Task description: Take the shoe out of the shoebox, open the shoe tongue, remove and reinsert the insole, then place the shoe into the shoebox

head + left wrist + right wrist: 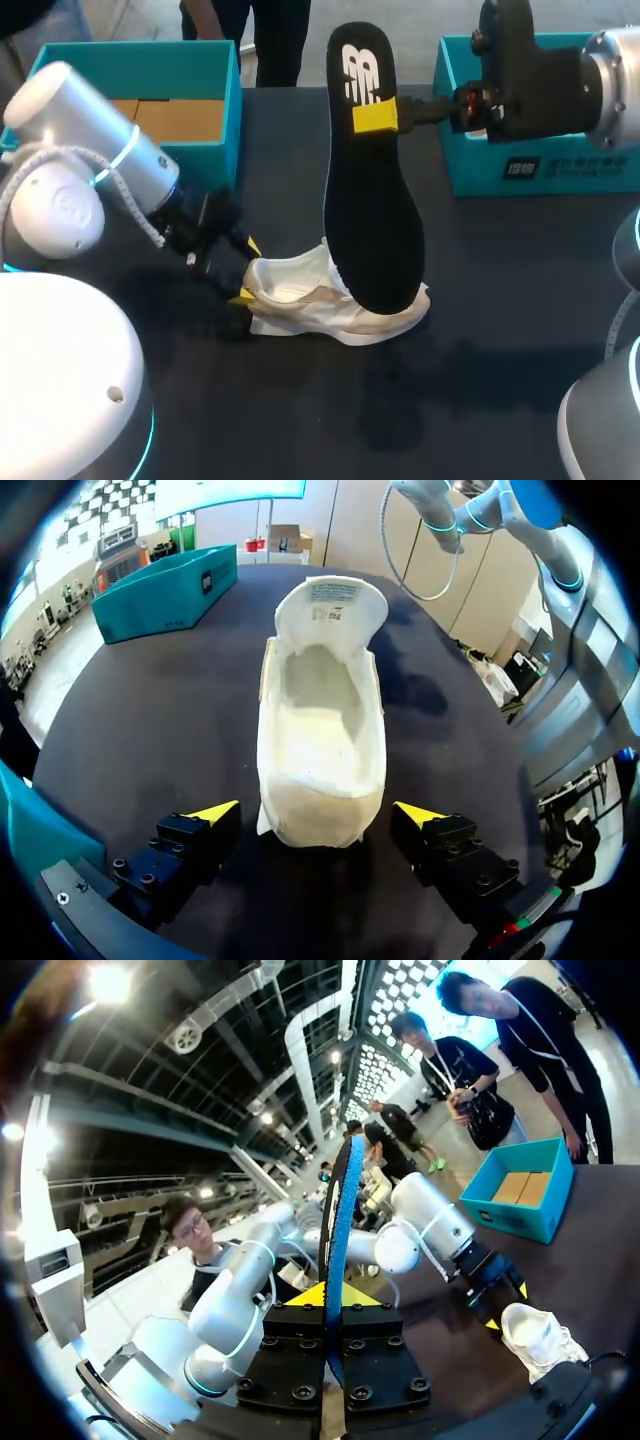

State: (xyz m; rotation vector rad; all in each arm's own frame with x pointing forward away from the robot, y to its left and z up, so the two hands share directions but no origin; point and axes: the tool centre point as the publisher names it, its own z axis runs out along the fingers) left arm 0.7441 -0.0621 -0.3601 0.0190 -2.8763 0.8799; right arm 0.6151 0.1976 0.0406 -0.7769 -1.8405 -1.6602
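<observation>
A white shoe (335,305) lies on the dark table, its tongue (330,605) folded back and the inside bare. My left gripper (243,272) stands open at the heel (318,815), one yellow-tipped finger (215,812) on each side, not gripping. My right gripper (400,113) is shut on the black insole (370,170), holding it upright in the air above the shoe; in the right wrist view the insole (335,1230) runs edge-on between the fingers (300,1298). A teal shoebox (140,105) sits at the back left, another teal box (520,150) at the back right.
The back-left shoebox has a brown cardboard floor (180,120). Dark table surface (400,420) lies bare in front of the shoe. My right arm (560,75) reaches in over the back-right box.
</observation>
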